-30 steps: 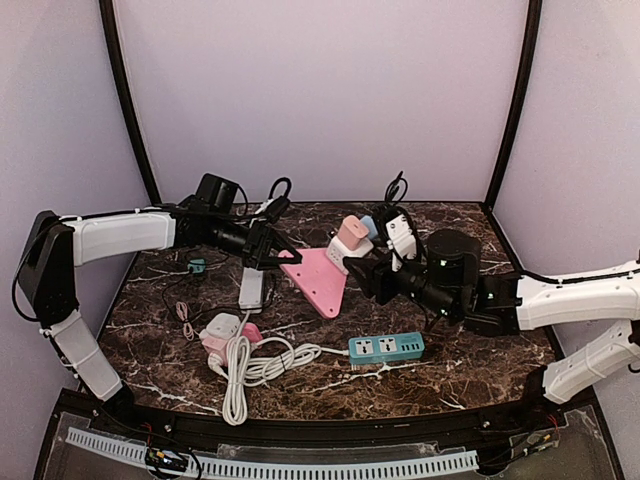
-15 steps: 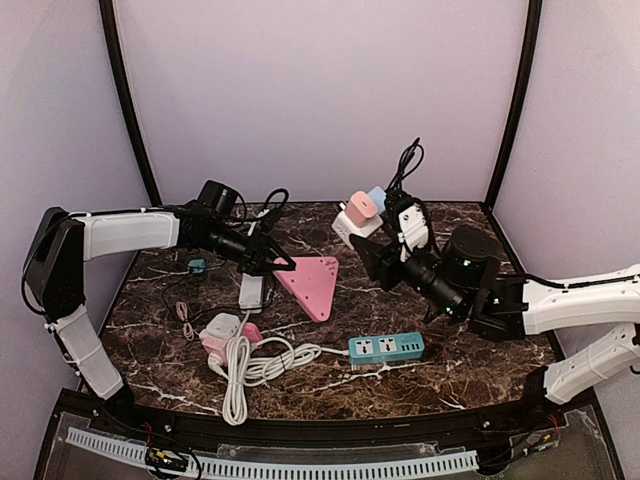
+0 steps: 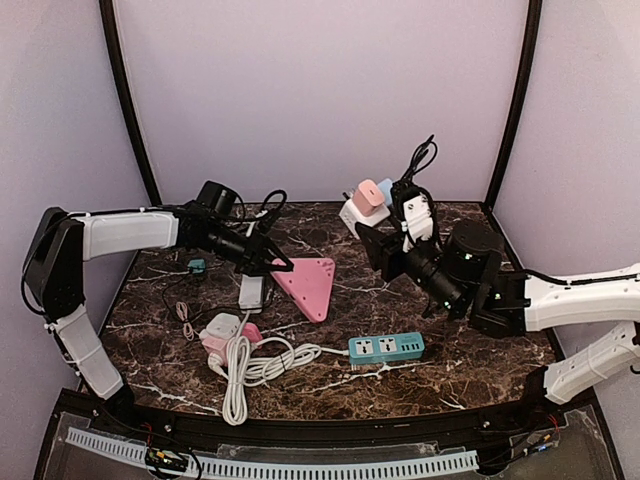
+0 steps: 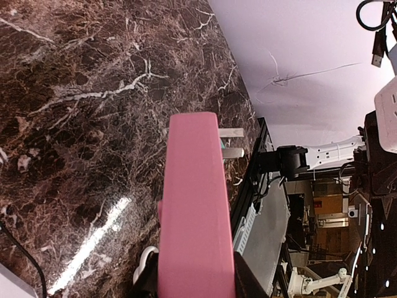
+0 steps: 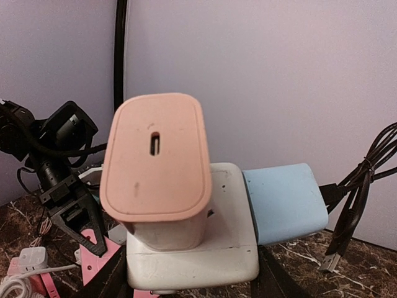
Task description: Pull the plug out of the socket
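Left gripper [image 3: 266,261]: jaws narrow, clamped on the flat pink triangular plug [image 3: 306,284].
Pink triangular plug: well apart from the socket cube, two bare metal prongs [image 4: 231,141] sticking out; lower corner close to the marble table [image 3: 450,375], contact unclear.
Right gripper [image 3: 373,234]: jaws half wide, gripping the white socket cube [image 5: 193,251] from both sides, raised above the table's far edge.
White socket cube: a peach charger [image 5: 155,162] sits on one face, a blue charger [image 5: 285,202] on the next, with a black cable [image 5: 358,181] looping off.
Below the arms: grey power strip [image 3: 251,290] just beside the left gripper, white coiled cord [image 3: 244,366], teal power strip [image 3: 386,347].
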Action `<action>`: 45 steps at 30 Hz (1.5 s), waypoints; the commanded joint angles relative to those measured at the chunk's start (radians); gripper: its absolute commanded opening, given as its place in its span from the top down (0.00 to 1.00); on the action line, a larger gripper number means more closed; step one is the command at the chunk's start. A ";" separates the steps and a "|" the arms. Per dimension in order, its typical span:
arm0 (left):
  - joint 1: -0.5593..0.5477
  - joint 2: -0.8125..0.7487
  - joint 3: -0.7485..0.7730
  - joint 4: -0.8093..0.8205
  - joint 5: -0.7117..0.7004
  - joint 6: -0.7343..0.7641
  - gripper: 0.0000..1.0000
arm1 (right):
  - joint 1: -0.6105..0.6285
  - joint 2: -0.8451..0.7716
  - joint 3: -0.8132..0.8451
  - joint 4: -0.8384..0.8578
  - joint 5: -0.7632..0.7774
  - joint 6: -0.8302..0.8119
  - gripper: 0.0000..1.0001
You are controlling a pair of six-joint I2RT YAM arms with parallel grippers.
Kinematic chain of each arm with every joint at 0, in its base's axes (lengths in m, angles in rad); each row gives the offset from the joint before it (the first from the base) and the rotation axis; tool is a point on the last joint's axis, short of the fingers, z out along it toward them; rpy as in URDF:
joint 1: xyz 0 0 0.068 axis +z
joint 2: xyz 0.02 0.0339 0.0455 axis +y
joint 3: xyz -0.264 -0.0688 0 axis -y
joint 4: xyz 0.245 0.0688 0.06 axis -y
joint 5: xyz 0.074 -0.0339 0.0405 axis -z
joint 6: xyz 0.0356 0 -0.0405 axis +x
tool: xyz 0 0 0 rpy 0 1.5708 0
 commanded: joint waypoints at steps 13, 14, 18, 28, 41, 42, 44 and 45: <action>0.458 -0.138 0.007 -0.052 -0.156 0.066 0.99 | -0.064 -0.048 0.048 -0.094 0.015 0.126 1.00; 0.469 -0.137 0.009 -0.061 -0.193 0.076 0.99 | -0.067 -0.056 0.044 -0.098 0.015 0.130 1.00; 0.554 -0.140 0.036 -0.146 -0.373 0.151 0.99 | -0.077 -0.078 0.026 -0.112 0.012 0.149 1.00; 0.581 -0.071 0.062 -0.208 -0.493 0.208 0.99 | -0.081 -0.093 0.017 -0.130 0.008 0.174 1.00; 0.608 -0.002 0.069 -0.207 -0.478 0.186 0.84 | -0.081 -0.076 0.024 -0.141 -0.003 0.201 1.00; 0.608 0.002 0.073 -0.213 -0.486 0.189 0.78 | -0.081 -0.075 0.025 -0.142 -0.003 0.203 1.00; 0.611 0.009 0.078 -0.223 -0.512 0.193 0.72 | -0.081 -0.075 0.025 -0.143 -0.004 0.205 1.00; 0.612 0.016 0.080 -0.231 -0.526 0.194 0.69 | -0.081 -0.074 0.025 -0.143 -0.004 0.205 1.00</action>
